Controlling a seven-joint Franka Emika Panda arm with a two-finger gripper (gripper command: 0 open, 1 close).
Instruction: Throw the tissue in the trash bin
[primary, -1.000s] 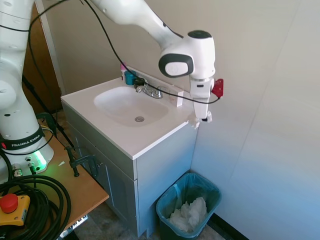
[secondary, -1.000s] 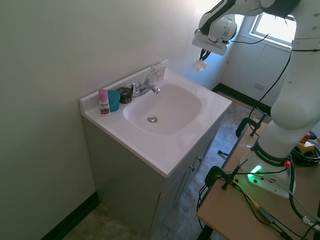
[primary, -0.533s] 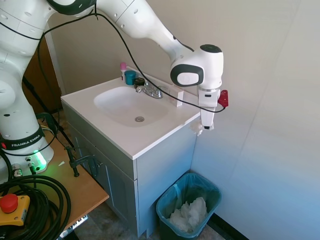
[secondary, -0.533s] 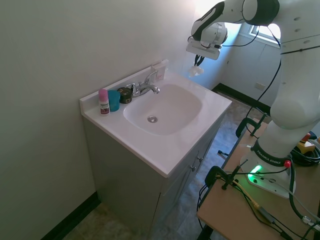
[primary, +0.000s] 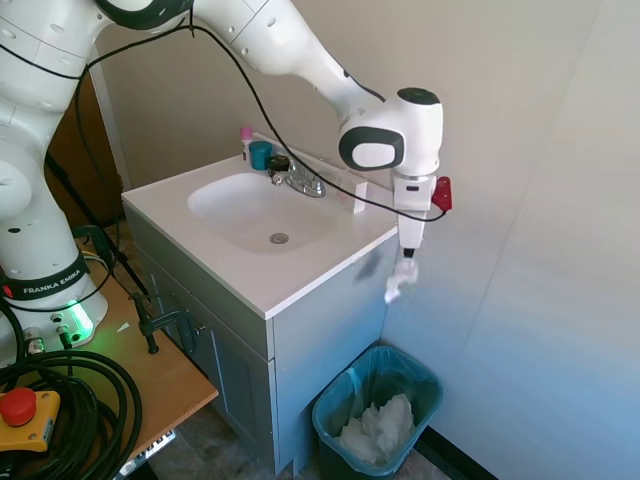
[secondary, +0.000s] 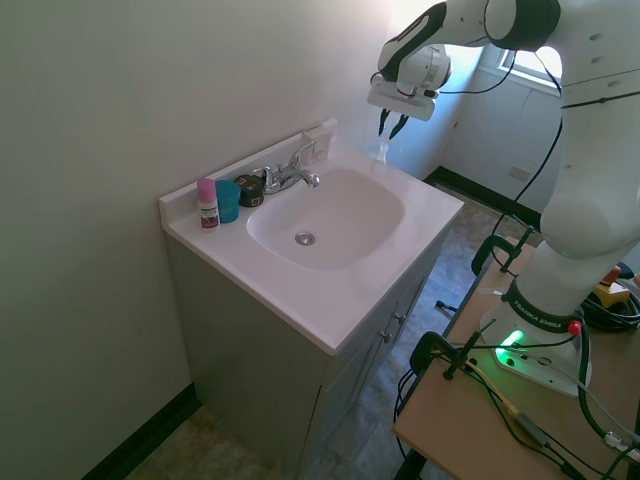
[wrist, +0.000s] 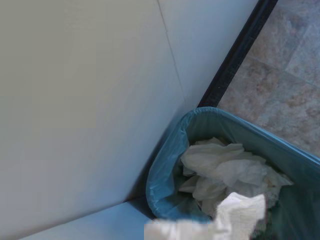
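The tissue (primary: 398, 281) is a small white wad, blurred, in mid-air just below my gripper (primary: 408, 246) and off the right end of the vanity. It touches neither finger. In the second exterior view my gripper (secondary: 390, 124) stands open, its dark fingers (secondary: 381, 122) apart, with the tissue (secondary: 379, 152) a faint blur beneath. The trash bin (primary: 428, 379), dark with a teal liner, stands on the floor straight below. In the wrist view the tissue (wrist: 239, 209) shows white at the bottom edge, over the bin's liner (wrist: 162, 172).
A larger crumpled mass of white paper (primary: 381, 424) lies inside the bin. The white vanity top (primary: 300, 270) with its sink (primary: 262, 208) and faucet (primary: 300, 180) is to the left of the gripper. A pink-capped bottle (secondary: 207, 203) and a blue cup (secondary: 228, 199) stand by the wall.
The arm held the tissue past the vanity's end over the bin. The fingers then opened and the tissue dropped free below them.
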